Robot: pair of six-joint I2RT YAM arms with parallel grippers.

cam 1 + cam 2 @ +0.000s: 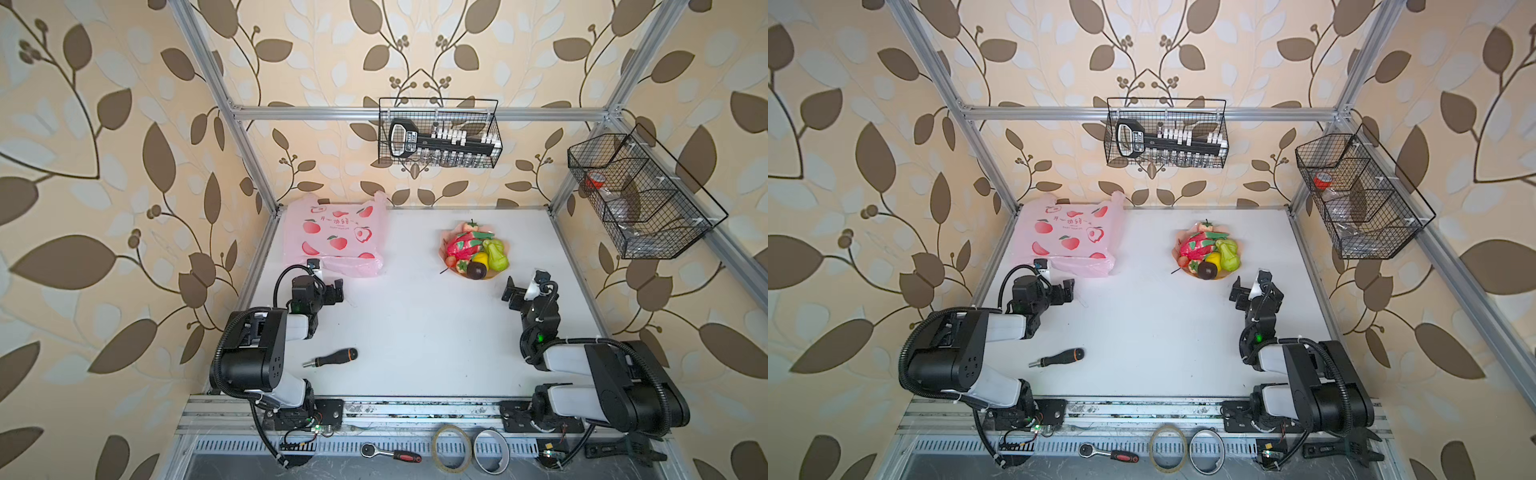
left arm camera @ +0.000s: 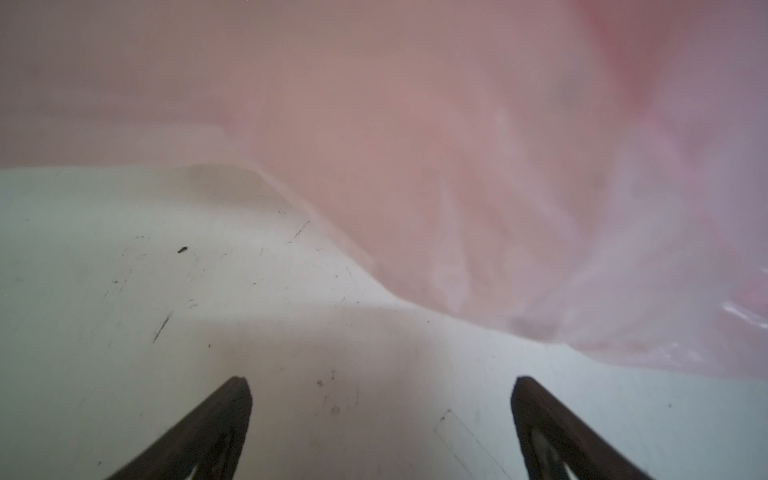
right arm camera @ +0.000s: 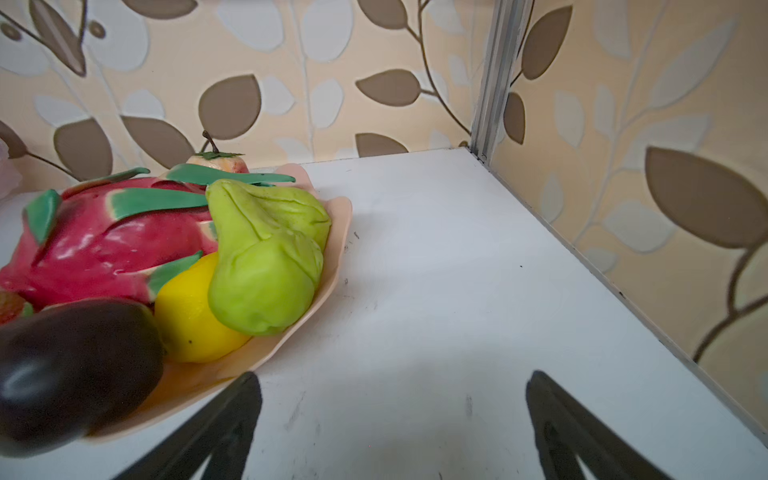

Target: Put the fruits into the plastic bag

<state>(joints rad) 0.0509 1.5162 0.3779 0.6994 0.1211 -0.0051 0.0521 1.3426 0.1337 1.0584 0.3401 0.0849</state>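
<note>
The pale-pink plastic bag (image 1: 336,237) (image 1: 1071,237) printed with red peaches lies flat at the back left. My left gripper (image 1: 338,291) (image 2: 380,382) hovers open just in front of its near edge (image 2: 415,166), holding nothing. The fruits are piled on a peach scalloped plate (image 1: 494,276) (image 3: 328,257): a dragon fruit (image 1: 463,245) (image 3: 104,245), pear (image 1: 496,254) (image 3: 266,266), lemon (image 3: 191,320), plum (image 1: 476,270) (image 3: 70,365) and persimmon (image 3: 220,162). Beside the plate's near right rim, my right gripper (image 1: 510,294) (image 3: 392,378) stands open and empty.
A black screwdriver (image 1: 330,358) with an orange band lies on the white table near the left arm. Two wire baskets (image 1: 440,133) (image 1: 640,195) hang on the back and right frame. A ratchet (image 1: 390,454) and tape rolls (image 1: 452,449) sit on the front rail.
</note>
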